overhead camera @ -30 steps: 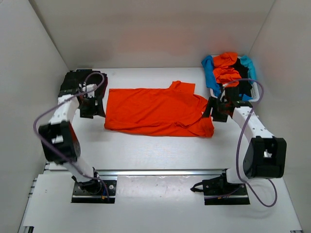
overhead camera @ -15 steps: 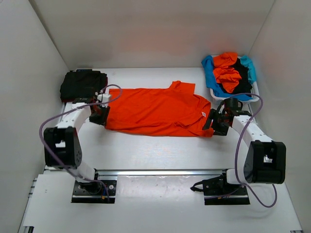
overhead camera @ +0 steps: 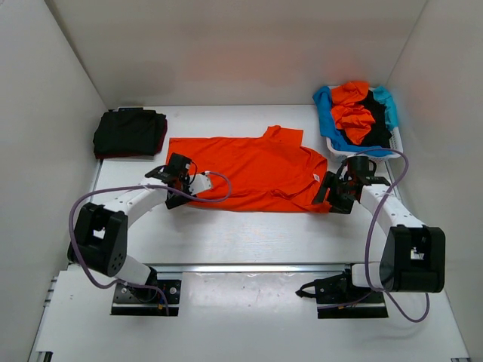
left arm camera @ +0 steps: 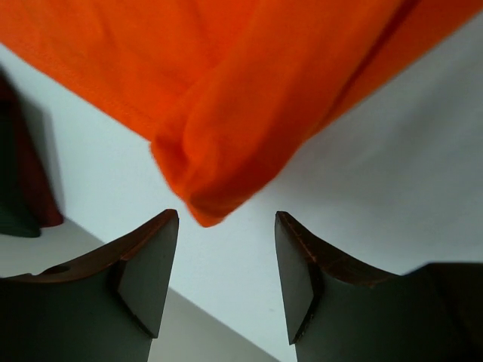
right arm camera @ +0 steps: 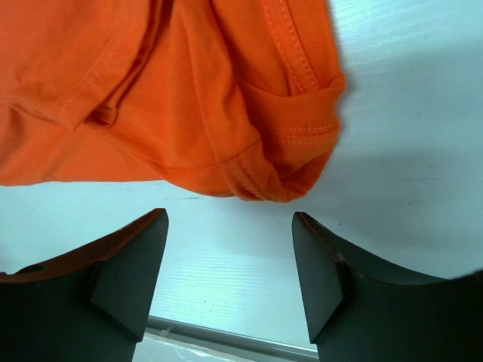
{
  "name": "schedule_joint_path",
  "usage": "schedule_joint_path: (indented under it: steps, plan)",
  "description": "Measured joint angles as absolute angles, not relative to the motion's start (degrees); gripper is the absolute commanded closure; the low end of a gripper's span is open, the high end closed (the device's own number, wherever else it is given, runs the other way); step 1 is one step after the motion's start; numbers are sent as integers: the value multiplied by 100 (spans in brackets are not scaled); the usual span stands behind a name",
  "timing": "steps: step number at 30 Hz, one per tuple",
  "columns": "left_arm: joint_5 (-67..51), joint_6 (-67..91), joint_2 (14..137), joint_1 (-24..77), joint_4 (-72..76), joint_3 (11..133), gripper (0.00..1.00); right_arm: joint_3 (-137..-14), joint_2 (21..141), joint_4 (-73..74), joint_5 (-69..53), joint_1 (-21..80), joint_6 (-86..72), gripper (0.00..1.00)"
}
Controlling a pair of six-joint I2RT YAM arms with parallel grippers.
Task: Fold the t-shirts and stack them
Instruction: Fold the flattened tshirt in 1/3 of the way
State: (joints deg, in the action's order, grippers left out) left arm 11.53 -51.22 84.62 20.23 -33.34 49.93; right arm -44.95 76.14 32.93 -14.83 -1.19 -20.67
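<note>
A bright orange t-shirt [overhead camera: 249, 170] lies spread flat in the middle of the table. My left gripper [overhead camera: 179, 194] is open at its near left corner. In the left wrist view that corner [left arm camera: 226, 128] lies just ahead of the open gripper [left arm camera: 226, 260], not between the fingers. My right gripper [overhead camera: 330, 196] is open at the shirt's near right corner. In the right wrist view the bunched hem [right arm camera: 256, 158] lies just ahead of the open gripper [right arm camera: 230, 260]. A folded black and dark red stack [overhead camera: 130, 133] sits at the back left.
A white lattice basket [overhead camera: 398, 140] at the back right holds crumpled light blue, orange and black shirts [overhead camera: 355, 113]. White walls close in the table on three sides. The folded stack shows at the left edge of the left wrist view [left arm camera: 23, 188].
My left arm has moved a little and turned at the orange shirt's near left corner. My right gripper has moved slightly nearer along the right corner.
</note>
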Motion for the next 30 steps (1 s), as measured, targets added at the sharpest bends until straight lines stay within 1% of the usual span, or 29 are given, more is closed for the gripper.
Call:
schedule_joint_path:
  steps: [4, 7, 15, 16, 18, 20, 22, 26, 30]
  plan:
    - [1474, -5472, 8512, 2029, -3028, 4982, 37, -4412, 7476, 3245, -1562, -161, -2086, 35]
    - [1647, -5636, 8571, 2018, -2794, 4921, 41, -4351, 7441, 3232, -1599, -191, -2099, 36]
    - [1699, -5741, 8866, 2005, -2930, 4921, 45, -4329, 7437, 3210, -1640, -204, -2104, 36]
    - [1699, -5743, 8875, 2005, -2932, 4921, 47, -4327, 7437, 3210, -1643, -204, -2104, 35]
    - [1710, -5723, 8910, 2005, -2915, 4921, 56, -4327, 7437, 3205, -1664, -226, -2102, 36]
    - [1743, -5708, 9002, 2005, -2877, 4941, 61, -4322, 7437, 3205, -1684, -263, -2104, 36]
    - [1772, -5686, 9144, 2005, -2860, 4976, 70, -4322, 7437, 3203, -1702, -305, -2104, 36]
    - [1826, -5614, 9428, 1999, -2880, 5096, 78, -4322, 7437, 3203, -1721, -362, -2099, 35]
    - [1723, -5478, 9668, 1914, -3173, 5561, 79, -4322, 7437, 3205, -1745, -390, -2097, 37]
